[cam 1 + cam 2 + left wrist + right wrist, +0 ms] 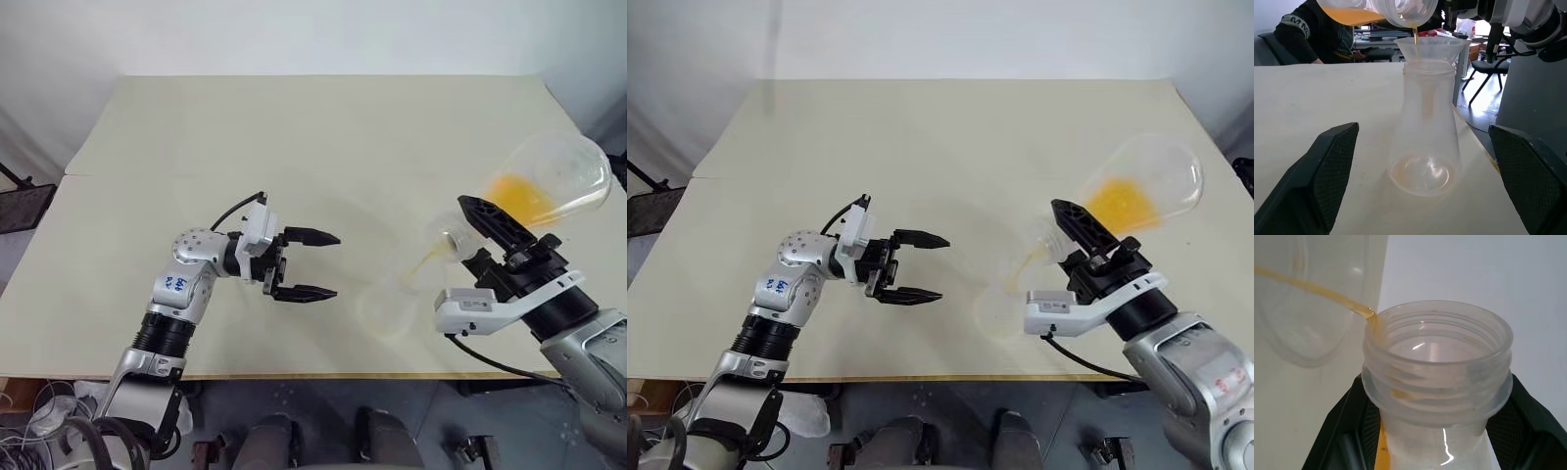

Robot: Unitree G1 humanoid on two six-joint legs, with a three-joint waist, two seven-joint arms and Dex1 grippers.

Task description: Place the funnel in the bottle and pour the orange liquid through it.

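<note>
Left tool (313, 264) released beside bottle (1423, 127) near table edge (323, 375); right tool (487, 238) grasping tilted flask (549, 181).

We are in what looks like a robotics lab or office workroom. A plain cream bench (294, 147) stands against a bare white wall (294, 34). Beyond the bench, the left wrist view shows a black chair on thin legs, a cluttered desk (1376, 36) and a seated person in a dark sleeve (1308, 29). At the near left, below the bench edge, lie loose cables (39, 411).
</note>
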